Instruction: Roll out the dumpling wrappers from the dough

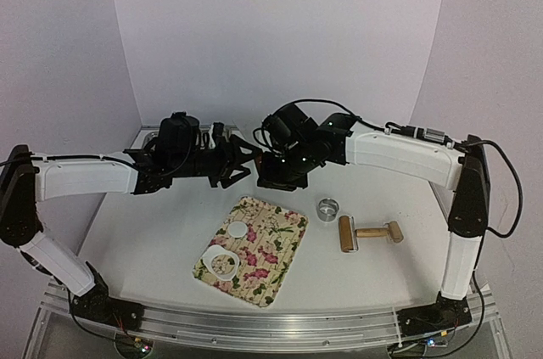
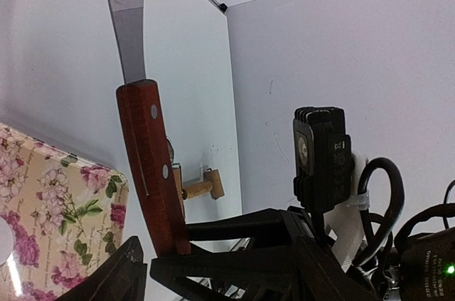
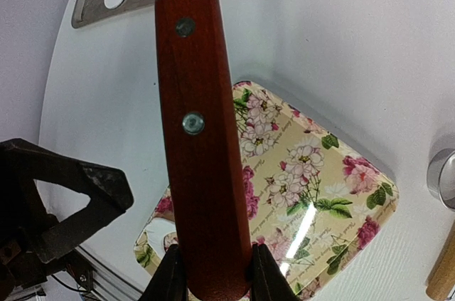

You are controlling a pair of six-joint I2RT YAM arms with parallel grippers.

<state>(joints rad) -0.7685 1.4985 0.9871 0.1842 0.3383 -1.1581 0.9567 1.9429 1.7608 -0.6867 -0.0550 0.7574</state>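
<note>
From above, a dumpling wrapper (image 1: 238,229) lay on the floral tray (image 1: 284,244), near the ring cutter (image 1: 327,208). My left wrist view showed my left hand (image 2: 142,265) spread wide beside the spatula (image 2: 153,166). In my right wrist view, my right hand (image 3: 213,272) pinched its red handle. I judged the blade should slide flat under the disc.

**Off-task items in my feed**

I see a floral board (image 1: 252,250) lying flat, a metal ring cutter (image 1: 327,208) near its right corner, a wooden rolling pin (image 1: 369,232) just right of that, and a red-handled, two-rivet spatula (image 3: 202,151).
</note>
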